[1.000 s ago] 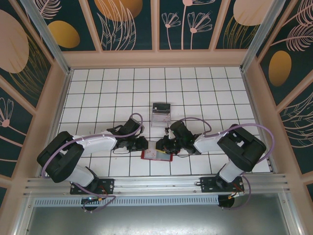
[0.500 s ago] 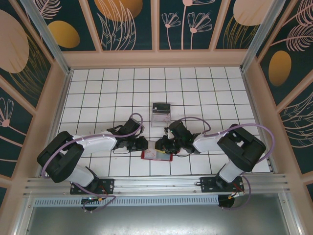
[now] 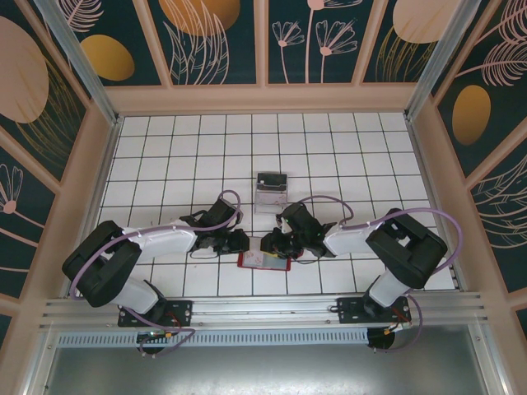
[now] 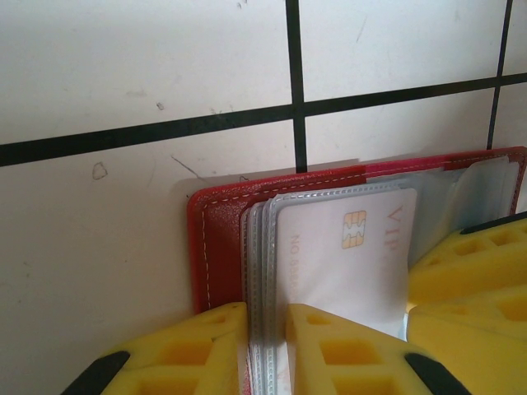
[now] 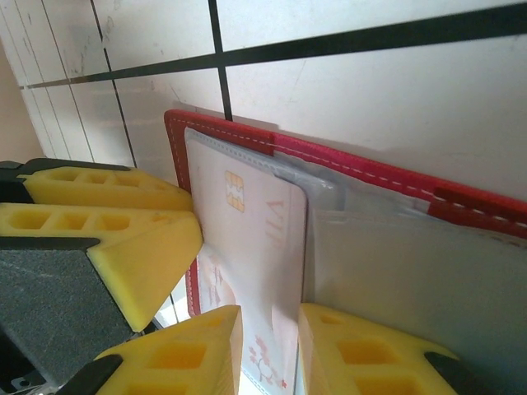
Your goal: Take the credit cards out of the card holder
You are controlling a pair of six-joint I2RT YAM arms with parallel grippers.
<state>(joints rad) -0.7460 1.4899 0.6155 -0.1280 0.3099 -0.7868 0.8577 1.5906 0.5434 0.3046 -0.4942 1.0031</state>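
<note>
Still in place in the top view, the right gripper (image 5: pixel 269 321) hangs over the open card holder (image 3: pixel 263 261), which lies low centre on the tiled table (image 3: pixel 189 156), where it was. I judge the credit card (image 4: pixel 346 247), pale with a gold chip, to be light, stiff and slick inside soft clear sleeves, and best pinched at a free short edge. My left gripper (image 4: pixel 263 321) looks clamped on the sleeve edges. The right jaws stand narrowly apart astride the card's end; gripping or merely resting, I cannot tell.
</note>
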